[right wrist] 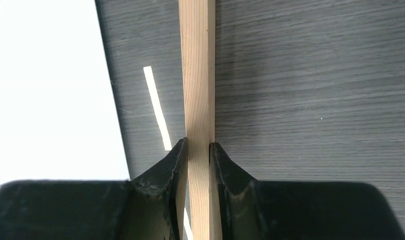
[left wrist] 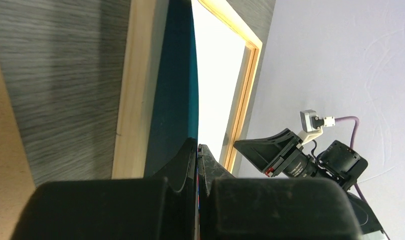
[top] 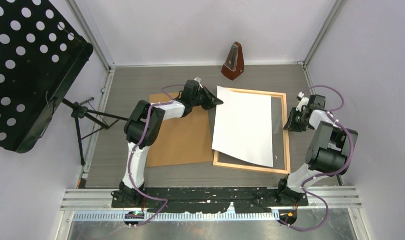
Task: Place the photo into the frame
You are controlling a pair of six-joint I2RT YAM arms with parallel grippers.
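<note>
Tabletop [top: 190, 172] nearest you is dark grey with a wood grain. On it, left of centre in the overhead view, lies a flat brown rectangular backing board [top: 180, 137]. Its right edge runs just beside the thin, light natural-wood rectangular picture frame [top: 250, 168], which lies flat at centre right.

The large rectangular photo [top: 243, 125] rests over the frame's opening with its plain white back up, set slightly askew. Its lower right corner reaches the frame's bottom rail, and a dark strip shows between its right edge and the frame's right rail.

At the right of the overhead view, your right gripper [top: 292, 121] is on that right rail. The right wrist camera shows its two black fingers [right wrist: 175, 165] closed against both sides of the wooden rail, so it is gripping the frame [right wrist: 196, 75].

Farther up, your left gripper [top: 216, 101] is at the photo's upper left corner, by the frame's upper left corner. In the left wrist view its fingers [left wrist: 182, 165] are pinched together on the photo's edge. There that side of the sheet stands raised off the frame's left rail [left wrist: 132, 90], with a teal-blue underside [left wrist: 172, 90] facing down.

At the back, top centre, stands a reddish-brown pyramid-shaped metronome [top: 234, 61]. A black perforated music stand [top: 25, 65] fills the upper left.
</note>
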